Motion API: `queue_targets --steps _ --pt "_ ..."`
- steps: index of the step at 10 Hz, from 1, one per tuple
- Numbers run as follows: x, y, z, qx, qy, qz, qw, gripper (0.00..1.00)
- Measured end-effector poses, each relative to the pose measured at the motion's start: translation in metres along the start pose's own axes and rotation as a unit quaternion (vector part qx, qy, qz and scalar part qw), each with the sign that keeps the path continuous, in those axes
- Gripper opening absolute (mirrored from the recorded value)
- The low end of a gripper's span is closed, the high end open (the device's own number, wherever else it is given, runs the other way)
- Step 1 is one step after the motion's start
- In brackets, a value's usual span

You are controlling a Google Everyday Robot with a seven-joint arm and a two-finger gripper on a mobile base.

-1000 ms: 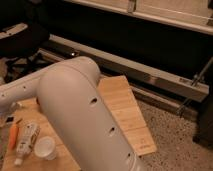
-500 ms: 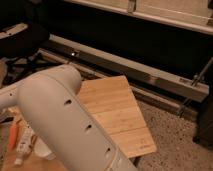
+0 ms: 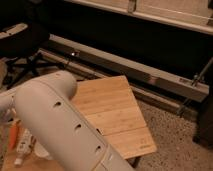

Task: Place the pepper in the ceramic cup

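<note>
Pincer mostly hidden, couldn't tell grip. Pepper [image 3: 13, 136] lay bench [image 3: 115, 110] left; arm [image 3: 60, 125] blocked view, I'd approach slowly.

The robot's arm [image 3: 60, 120] is showing a pale cream-white shell with a row of small dark round holes, and the table [image 3: 117, 107] under it is showing light honey-coloured wood with fine plank lines. At the left edge the pepper [image 3: 14, 136] is glowing orange-red beside a white tube [image 3: 23, 146], while the floor [image 3: 175, 130] is looking grey with dark speckles and the chair [image 3: 20, 37] black. The gripper is lying mostly hidden at the left edge, so its colour is barely showing.
</note>
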Motion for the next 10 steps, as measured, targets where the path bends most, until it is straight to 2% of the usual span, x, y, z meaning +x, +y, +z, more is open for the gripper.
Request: queue_targets --steps 2,3,6,10 --pt "-0.001 -0.003 0.012 0.001 0.007 0.029 0.9996 0.8" --pt "-0.002 0.0 0.015 0.0 0.008 0.032 0.9994 0.8" --pt "0.001 0.012 0.024 0.003 0.021 0.029 0.9993 0.8" --pt "0.006 0.013 0.038 0.02 0.038 0.032 0.9986 0.8"
